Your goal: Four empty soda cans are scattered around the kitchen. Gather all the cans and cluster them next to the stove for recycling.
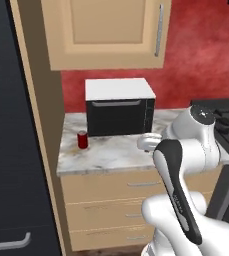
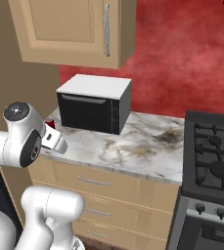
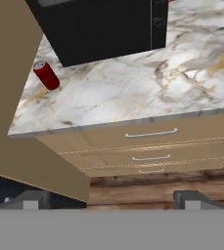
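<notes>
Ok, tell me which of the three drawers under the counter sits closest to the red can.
The top drawer, directly beneath the marble counter; the other two stack below it, farther from the soda can.

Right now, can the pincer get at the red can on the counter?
Probably yes: the red can stands upright on bare marble counter left of the microwave, nothing beside it, and the pincer is open.

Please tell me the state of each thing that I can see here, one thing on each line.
soda can: upright on the counter, left of the microwave, not held.
microwave: door closed.
upper cabinet: door closed.
drawers: all closed.
stove: no flame visible on the burners.
tool: open, holding nothing.
</notes>
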Controlling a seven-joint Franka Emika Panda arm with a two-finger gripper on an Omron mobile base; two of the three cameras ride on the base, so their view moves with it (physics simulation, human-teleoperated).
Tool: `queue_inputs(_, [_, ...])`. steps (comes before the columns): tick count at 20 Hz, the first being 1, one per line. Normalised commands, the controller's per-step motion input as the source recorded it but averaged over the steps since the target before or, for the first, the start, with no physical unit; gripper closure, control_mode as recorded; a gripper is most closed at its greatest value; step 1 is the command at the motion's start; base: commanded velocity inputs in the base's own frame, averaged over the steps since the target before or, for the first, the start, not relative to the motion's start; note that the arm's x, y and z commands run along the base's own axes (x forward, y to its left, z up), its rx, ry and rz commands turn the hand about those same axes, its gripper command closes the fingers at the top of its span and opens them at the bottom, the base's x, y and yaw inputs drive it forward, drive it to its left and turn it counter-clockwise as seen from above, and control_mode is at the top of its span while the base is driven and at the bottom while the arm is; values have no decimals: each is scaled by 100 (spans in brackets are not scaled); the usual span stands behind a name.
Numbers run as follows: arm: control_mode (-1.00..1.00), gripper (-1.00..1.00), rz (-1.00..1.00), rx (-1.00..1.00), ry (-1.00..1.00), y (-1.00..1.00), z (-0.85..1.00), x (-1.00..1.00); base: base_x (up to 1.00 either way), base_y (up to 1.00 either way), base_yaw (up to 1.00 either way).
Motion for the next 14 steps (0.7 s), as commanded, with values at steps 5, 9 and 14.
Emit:
queue_inputs(5, [100,-100,0,0,0,0,0,0,37,25,0])
queue_inputs(9, [100,-100,0,0,0,0,0,0,39,32,0])
queue_inputs(14, [100,-100,0,0,0,0,0,0,39,37,0])
